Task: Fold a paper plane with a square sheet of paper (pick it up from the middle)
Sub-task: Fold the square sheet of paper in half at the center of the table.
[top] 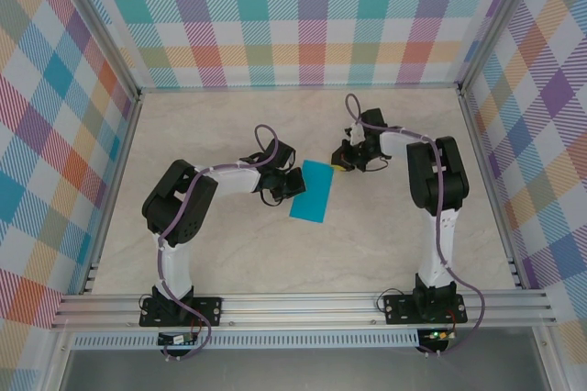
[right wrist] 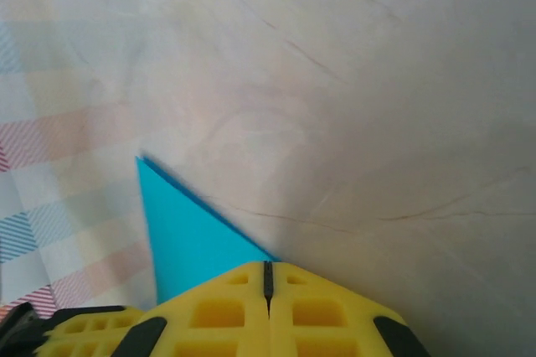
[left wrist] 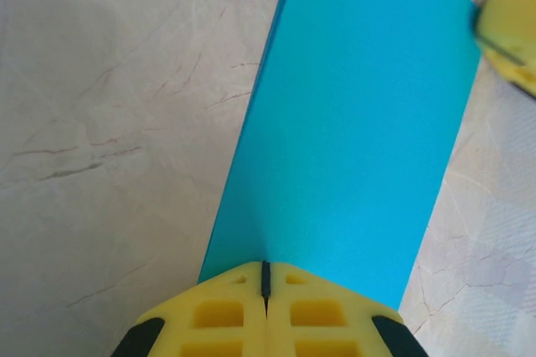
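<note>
Two pairs of yellow fingers meet at the square sheet of paper (top: 312, 194). In the top view you see it as a teal-blue rectangle near the middle of the bench (top: 211, 125), a little tilted. Your left fingers (top: 292, 184) are at its left side and your right fingers (top: 346, 160) are at its far right corner.

From the left wrist, the left fingers (left wrist: 266, 277) are pressed together, and their tips touch the near edge of the paper (left wrist: 352, 122). The paper stretches away from them toward the right fingers (left wrist: 511, 30).

From the right wrist, the right fingers (right wrist: 268, 277) are also pressed together. A teal corner of the paper (right wrist: 184, 240) reaches to their tips. You cannot tell from these views whether either pair really pinches the paper.
</note>
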